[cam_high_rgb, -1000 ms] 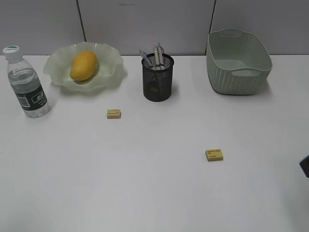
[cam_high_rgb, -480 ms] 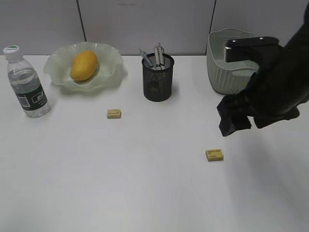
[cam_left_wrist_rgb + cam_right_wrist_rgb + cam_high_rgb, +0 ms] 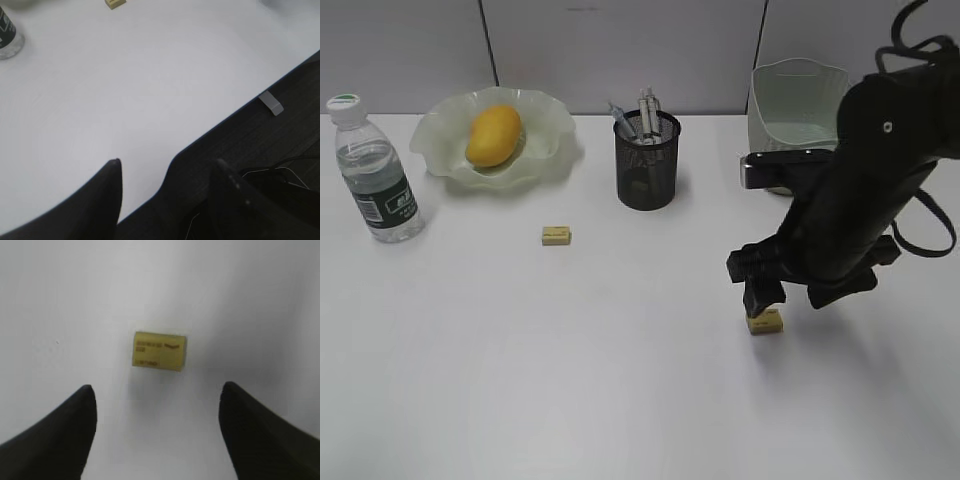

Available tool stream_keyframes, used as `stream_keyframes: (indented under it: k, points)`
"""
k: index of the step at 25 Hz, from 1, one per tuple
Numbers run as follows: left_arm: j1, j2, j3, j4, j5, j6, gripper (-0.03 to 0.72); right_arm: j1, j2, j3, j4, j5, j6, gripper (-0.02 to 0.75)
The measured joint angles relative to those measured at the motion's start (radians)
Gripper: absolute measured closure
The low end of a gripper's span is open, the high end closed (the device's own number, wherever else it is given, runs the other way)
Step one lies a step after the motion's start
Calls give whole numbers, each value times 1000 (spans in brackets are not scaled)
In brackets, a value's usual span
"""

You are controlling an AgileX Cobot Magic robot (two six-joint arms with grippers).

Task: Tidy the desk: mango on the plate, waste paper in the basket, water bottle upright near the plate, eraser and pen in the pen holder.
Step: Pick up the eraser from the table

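The right gripper [image 3: 764,293] hovers, jaws wide and empty, just above one yellow eraser [image 3: 764,321] at lower right of centre. Next, I judge, it must descend and close. A second eraser [image 3: 556,235] lies left of centre, below the pen holder [image 3: 646,160]. The left gripper [image 3: 165,192] stands partly open, empty.

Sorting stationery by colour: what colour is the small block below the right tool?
Pale yellow with dark print, the small rectangular eraser; right wrist view shows it best.
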Motion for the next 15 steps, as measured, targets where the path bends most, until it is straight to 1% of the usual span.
stream_keyframes:
  k: [5, 15]
  points:
    - [0, 0, 0, 0, -1, 0, 263, 0, 65, -3, 1, -48, 9, 142]
    - [0, 0, 0, 0, -1, 0, 263, 0, 192, -59, 1, -67, 11, 143]
